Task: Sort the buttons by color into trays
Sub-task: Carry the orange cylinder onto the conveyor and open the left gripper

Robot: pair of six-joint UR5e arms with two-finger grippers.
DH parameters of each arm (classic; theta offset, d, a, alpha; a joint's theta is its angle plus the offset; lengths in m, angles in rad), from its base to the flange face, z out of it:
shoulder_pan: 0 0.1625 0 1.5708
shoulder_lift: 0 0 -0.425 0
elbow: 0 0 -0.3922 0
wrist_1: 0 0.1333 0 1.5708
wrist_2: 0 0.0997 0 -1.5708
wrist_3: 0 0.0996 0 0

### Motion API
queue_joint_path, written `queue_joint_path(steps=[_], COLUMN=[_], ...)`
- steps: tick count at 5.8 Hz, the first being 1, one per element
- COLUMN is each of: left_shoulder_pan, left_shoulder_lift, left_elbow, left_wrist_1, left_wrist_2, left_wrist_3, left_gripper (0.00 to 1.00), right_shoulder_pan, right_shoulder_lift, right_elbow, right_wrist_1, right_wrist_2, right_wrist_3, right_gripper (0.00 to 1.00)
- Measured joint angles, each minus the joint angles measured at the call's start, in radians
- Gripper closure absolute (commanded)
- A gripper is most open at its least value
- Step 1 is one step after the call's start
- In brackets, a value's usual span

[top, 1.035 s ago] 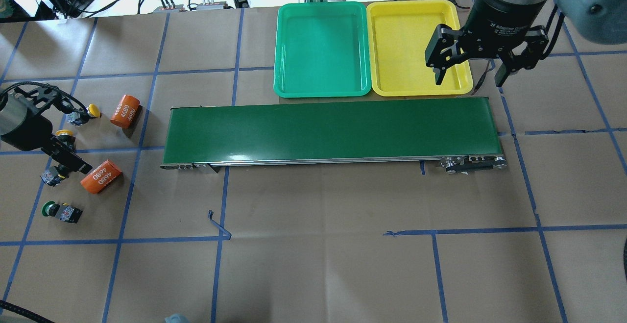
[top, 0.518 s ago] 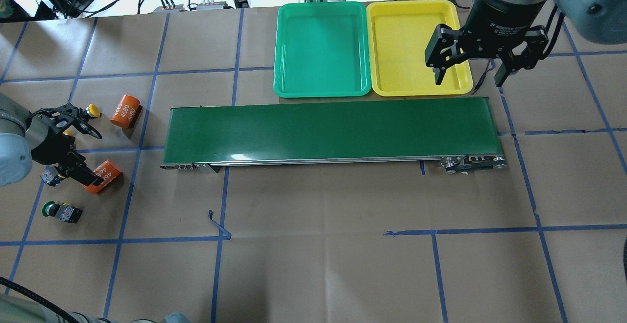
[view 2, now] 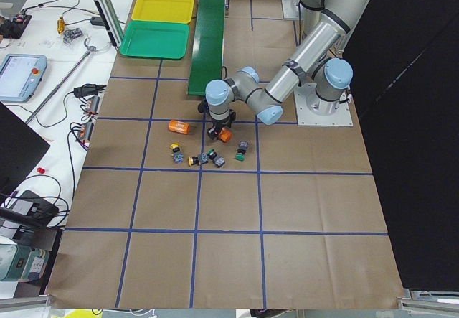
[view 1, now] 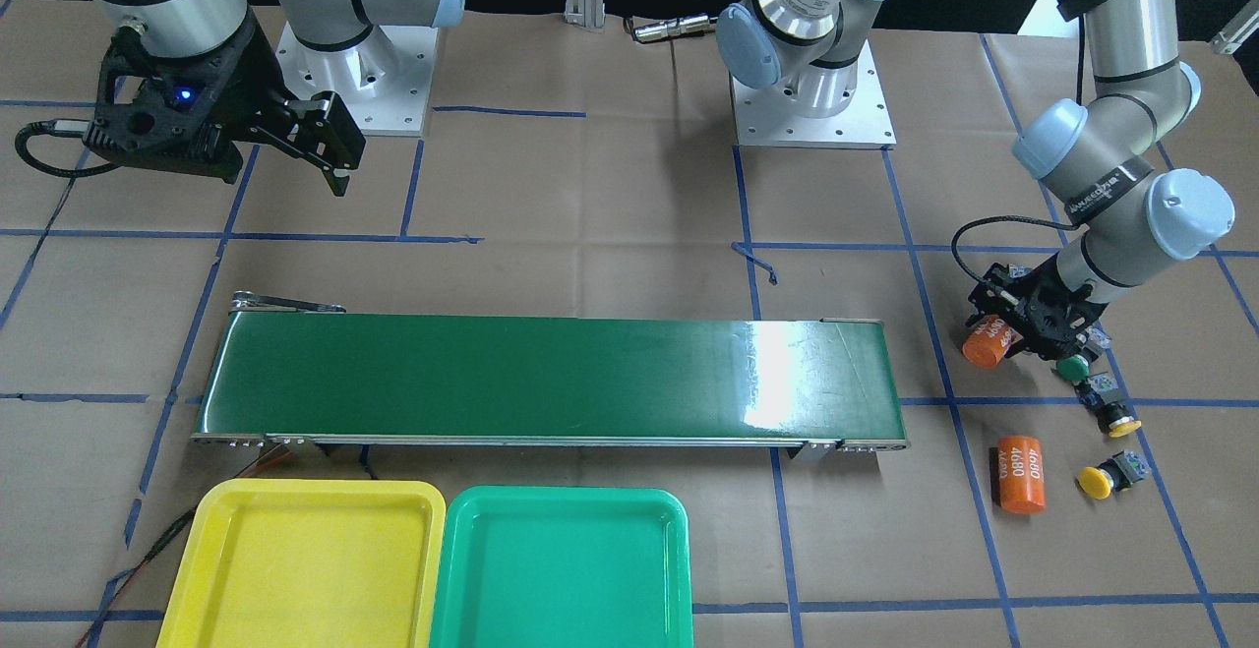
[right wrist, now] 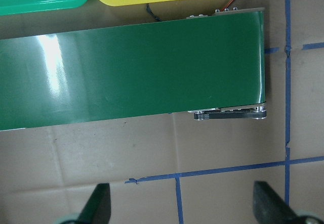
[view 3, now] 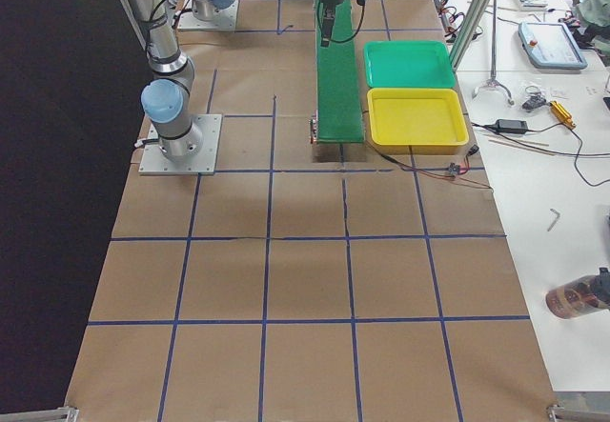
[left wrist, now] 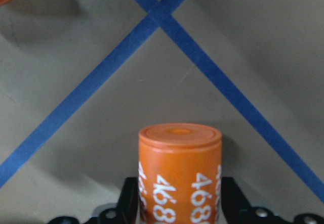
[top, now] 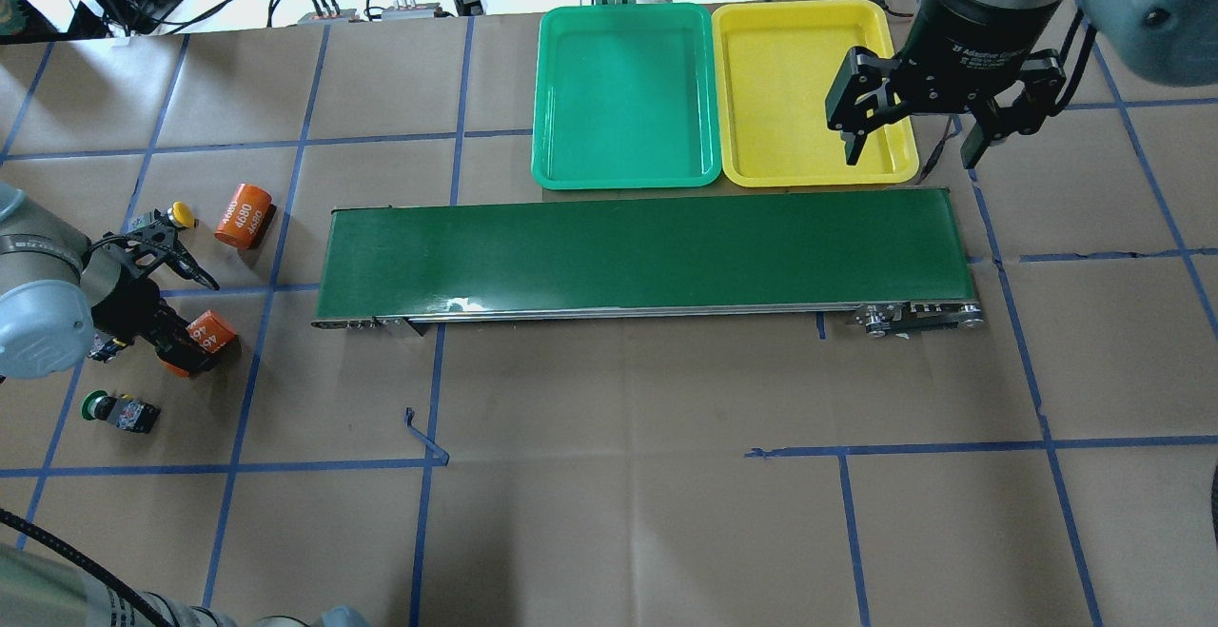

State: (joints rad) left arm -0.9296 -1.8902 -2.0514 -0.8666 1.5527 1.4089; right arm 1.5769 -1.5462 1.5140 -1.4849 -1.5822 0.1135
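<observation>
My left gripper (top: 176,334) is low at the table's left end, closing on an orange "4680" cylinder (left wrist: 179,173) that is between both fingers. One yellow button (top: 179,216) lies behind it. One green button (top: 114,410) lies in front. A third button (top: 103,347) peeks out beside the wrist. The front-facing view shows a green cap (view 1: 1072,369) and two yellow caps (view 1: 1121,424) (view 1: 1095,481). The green tray (top: 623,94) and the yellow tray (top: 790,85) are empty. My right gripper (top: 912,156) is open and empty, above the yellow tray's near right corner.
A long dark-green conveyor belt (top: 638,251) lies across the middle, just in front of the trays. A second orange cylinder (top: 243,216) lies next to the yellow button. Blue tape lines grid the brown table. Cables run along the far edge.
My left gripper has moved from over the yellow buttons toward the near orange cylinder, tilted down, and begun closing on it. The right arm has not moved.
</observation>
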Motion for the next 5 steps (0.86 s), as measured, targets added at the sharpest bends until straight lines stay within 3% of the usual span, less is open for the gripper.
queue_joint_path(steps=[3,5], left_shoulder_pan=[-0.071,-0.277], left_shoulder_lift=[0.045,0.111], left_elbow=[0.033,0.085], left_wrist_1=[-0.013,-0.076], left_wrist_2=[-0.004,-0.005], left_wrist_3=[-0.036,-0.008], left_gripper=[1.00,1.00], right_shoulder_pan=[0.000,0.000], right_shoulder_lift=[0.000,0.003], right_elbow=[0.000,0.001], right_wrist_1=[0.000,-0.001], right_wrist_2=[0.000,0.006], right_wrist_3=[-0.002,-0.070], right_gripper=[0.00,0.00])
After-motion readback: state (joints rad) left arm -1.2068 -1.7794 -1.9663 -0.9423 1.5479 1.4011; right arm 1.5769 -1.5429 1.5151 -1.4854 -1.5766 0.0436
